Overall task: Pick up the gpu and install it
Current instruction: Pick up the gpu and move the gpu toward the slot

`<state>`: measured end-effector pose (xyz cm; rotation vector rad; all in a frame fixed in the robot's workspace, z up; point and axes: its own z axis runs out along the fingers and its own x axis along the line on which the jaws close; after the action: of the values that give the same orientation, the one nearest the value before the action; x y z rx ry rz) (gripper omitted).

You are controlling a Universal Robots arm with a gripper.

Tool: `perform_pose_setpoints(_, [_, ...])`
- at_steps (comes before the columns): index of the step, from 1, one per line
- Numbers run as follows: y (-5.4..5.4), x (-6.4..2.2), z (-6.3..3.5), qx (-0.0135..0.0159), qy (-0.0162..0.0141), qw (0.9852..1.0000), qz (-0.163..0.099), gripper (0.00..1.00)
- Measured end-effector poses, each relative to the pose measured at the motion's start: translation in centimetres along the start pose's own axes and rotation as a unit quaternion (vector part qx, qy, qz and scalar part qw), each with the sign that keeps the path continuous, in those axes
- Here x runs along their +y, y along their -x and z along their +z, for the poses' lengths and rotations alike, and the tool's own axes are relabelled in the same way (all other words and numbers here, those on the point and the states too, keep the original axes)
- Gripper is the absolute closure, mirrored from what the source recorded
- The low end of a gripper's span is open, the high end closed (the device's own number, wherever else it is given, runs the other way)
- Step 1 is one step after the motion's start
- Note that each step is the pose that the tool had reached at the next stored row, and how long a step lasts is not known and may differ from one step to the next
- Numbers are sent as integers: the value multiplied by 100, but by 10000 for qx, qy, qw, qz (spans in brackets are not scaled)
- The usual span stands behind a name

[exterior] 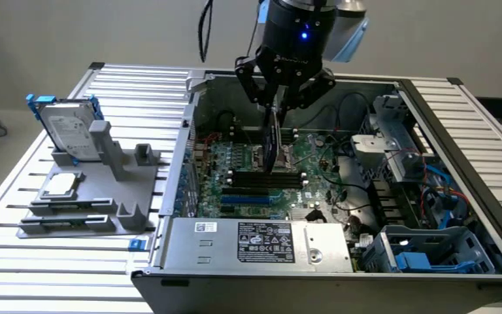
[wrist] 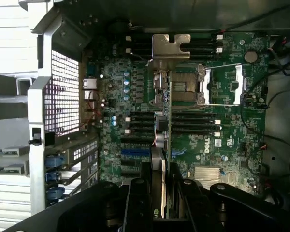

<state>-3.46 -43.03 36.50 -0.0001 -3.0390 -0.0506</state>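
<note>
Gripper clamps gpu edge-on inside open computer case.
It hangs just below; its lower edge is lost against the motherboard.

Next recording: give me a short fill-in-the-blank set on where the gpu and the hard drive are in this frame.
1. The tool is ____ on the gpu.
2. The gpu is held on edge over the green ____.
3. The hard drive in its blue frame stands on the grey stand at the exterior view's ____.
Missing words: shut; motherboard; left.
</note>
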Motion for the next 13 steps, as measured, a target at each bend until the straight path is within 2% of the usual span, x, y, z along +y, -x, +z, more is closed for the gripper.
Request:
perform_pose_setpoints(3, [105, -1, 43, -1, 2, 10000, 18, 73])
perform_pose_setpoints(6, [115, -2, 55, 8, -3, 10000, 23, 73])
perform_pose_setpoints(13, [115, -2, 57, 8, -22, 10000, 24, 73])
